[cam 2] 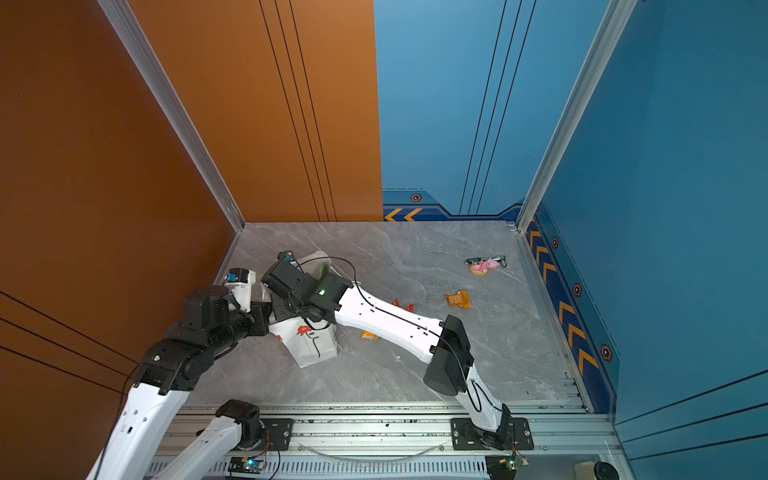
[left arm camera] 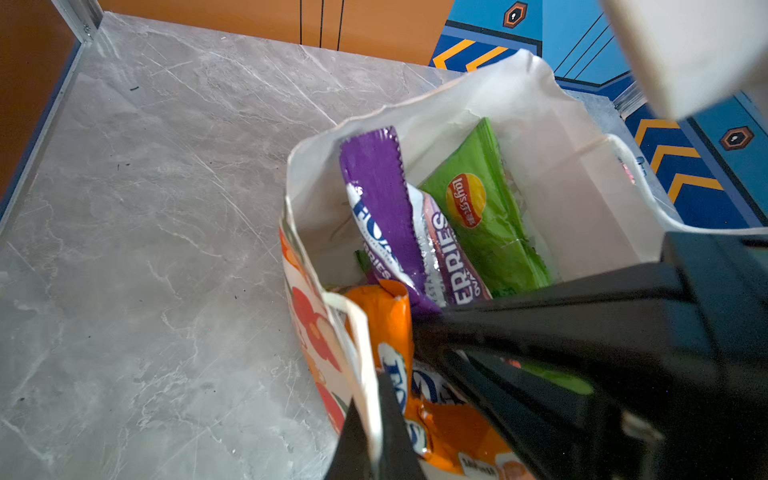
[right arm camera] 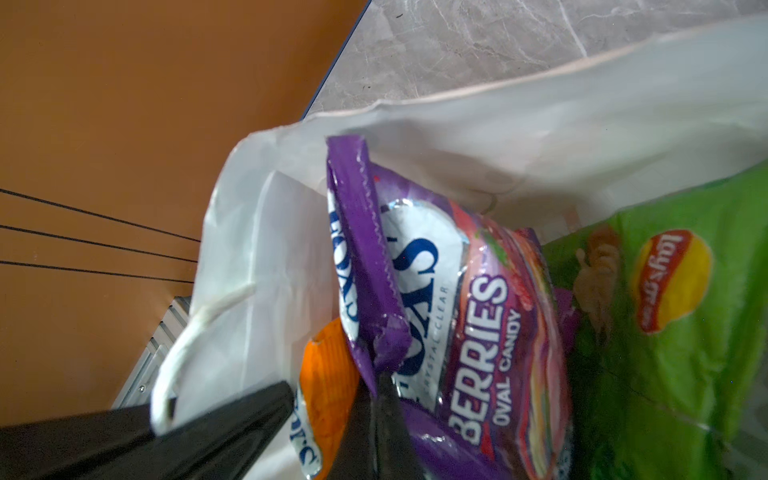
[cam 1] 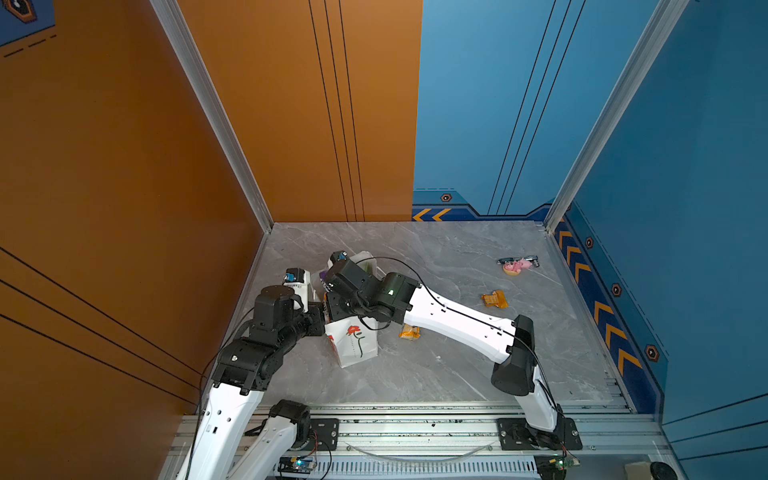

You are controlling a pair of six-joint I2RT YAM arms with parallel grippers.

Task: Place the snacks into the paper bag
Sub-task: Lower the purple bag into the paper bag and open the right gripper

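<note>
The white paper bag point(cam 1: 353, 340) point(cam 2: 309, 340) with the red flower stands at the left of the table. My left gripper point(left arm camera: 374, 415) is shut on its near rim. Inside it stand a purple packet point(right arm camera: 478, 324) point(left arm camera: 382, 195), a green packet point(right arm camera: 665, 332) point(left arm camera: 486, 224) and an orange packet point(left arm camera: 453, 428) point(right arm camera: 328, 374). My right gripper point(right arm camera: 380, 399) reaches into the bag's mouth and is shut on the purple packet's top corner. Two small orange-yellow packets point(cam 1: 494, 299) point(cam 1: 409, 332) lie on the table right of the bag. A small red packet point(cam 2: 403, 305) peeks out behind the right arm.
A pink toy figurine point(cam 1: 517, 266) point(cam 2: 486, 266) lies at the far right of the grey marble table point(cam 1: 436, 374). Orange wall panels close the left and back, blue ones the right. An aluminium rail point(cam 1: 415, 428) with the arm bases runs along the front edge.
</note>
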